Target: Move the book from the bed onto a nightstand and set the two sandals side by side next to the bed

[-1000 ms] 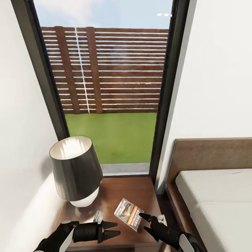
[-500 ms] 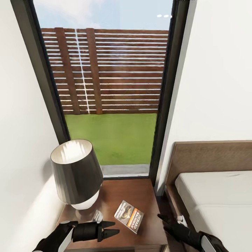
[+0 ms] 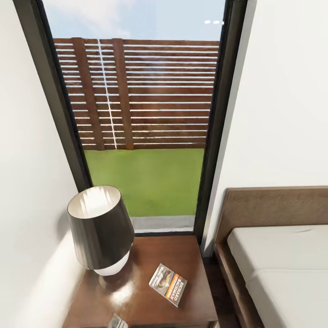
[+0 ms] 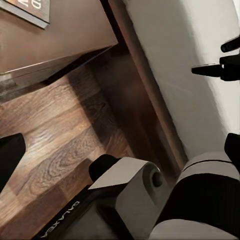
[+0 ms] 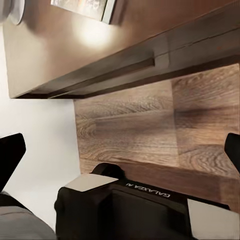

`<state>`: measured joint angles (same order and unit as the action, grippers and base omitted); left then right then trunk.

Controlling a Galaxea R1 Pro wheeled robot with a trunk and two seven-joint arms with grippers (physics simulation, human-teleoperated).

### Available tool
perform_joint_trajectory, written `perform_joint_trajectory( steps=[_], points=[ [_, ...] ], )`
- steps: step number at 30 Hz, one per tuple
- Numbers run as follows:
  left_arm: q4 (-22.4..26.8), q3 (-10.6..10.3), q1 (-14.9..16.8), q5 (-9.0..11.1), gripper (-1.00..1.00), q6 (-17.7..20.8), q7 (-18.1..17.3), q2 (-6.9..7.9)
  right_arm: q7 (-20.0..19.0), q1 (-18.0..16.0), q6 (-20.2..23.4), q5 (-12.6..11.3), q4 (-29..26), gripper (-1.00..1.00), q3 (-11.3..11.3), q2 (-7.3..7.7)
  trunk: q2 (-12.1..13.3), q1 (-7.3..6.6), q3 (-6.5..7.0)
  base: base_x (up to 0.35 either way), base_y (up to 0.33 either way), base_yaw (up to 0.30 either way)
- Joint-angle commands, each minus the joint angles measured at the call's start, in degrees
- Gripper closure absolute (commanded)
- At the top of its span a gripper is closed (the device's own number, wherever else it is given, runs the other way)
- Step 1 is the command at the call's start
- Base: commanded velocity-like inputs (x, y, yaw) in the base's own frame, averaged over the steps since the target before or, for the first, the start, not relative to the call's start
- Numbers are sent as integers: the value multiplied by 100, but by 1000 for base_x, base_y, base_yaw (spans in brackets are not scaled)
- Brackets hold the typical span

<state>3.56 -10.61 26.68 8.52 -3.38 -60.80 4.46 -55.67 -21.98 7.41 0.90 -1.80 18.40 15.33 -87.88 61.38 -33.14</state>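
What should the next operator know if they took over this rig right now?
Left tool: open, empty, low over the wood floor between nightstand and bed.
Right tool: open, empty, low near the nightstand's edge.
Book: lies flat on the nightstand, beside the lamp; the bed is to the right.
Done: book placed.
Left: find both sandals and set them side by side next to the bed.
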Motion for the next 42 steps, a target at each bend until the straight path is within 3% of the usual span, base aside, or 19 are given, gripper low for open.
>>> perform_joint_trajectory(
  steps=[1,5,7,9,17,21,23,25,28,31,37,42],
  points=[
    [-121,-46,-49,45,-100,-206,73,2,-14,-1,38,51,47,-100,41,-2,39,-23,13,0,0,0],
    [-212,-46,-428,41,-100,-346,324,-10,-2,0,19,92,243,-100,41,-3,199,-111,85,0,0,0],
    [-234,-46,-618,37,-100,-375,782,-27,37,2,16,101,554,-100,41,-4,279,-155,121,0,0,0],
    [-239,-46,-719,41,-100,-380,1007,-31,47,34,15,102,608,-100,41,-4,360,-199,157,0,0,0],
    [-241,-42,-1092,50,-100,-391,1343,-24,57,340,15,103,647,-100,41,-5,680,-375,300,0,0,0],
    [-241,-31,-1183,65,-100,-398,1642,66,588,356,15,103,653,-100,41,-8,841,-462,372,0,0,0],
    [-241,-23,-1202,79,-100,-400,2374,119,1538,360,18,101,654,-100,41,-10,921,-506,408,0,0,0],
    [-241,-21,-1206,84,-100,-400,2849,116,1888,360,18,98,654,-100,41,-11,1001,-550,444,0,0,0],
    [-242,-20,-1208,87,-100,-400,3727,86,2186,361,19,95,654,-100,41,-11,1122,-616,498,0,0,0],
    [-242,-20,-1209,92,-100,-396,4121,70,2267,361,20,95,654,-100,41,-12,1242,-682,552,0,0,0],
    [-237,-20,-1209,92,-100,-392,4329,55,2305,361,20,95,648,-100,41,-13,1483,-814,659,0,0,0],
    [-233,-20,-1209,89,-100,-392,4338,55,2306,361,22,95,648,-100,39,-13,1483,-814,659,0,0,0]
  ],
)
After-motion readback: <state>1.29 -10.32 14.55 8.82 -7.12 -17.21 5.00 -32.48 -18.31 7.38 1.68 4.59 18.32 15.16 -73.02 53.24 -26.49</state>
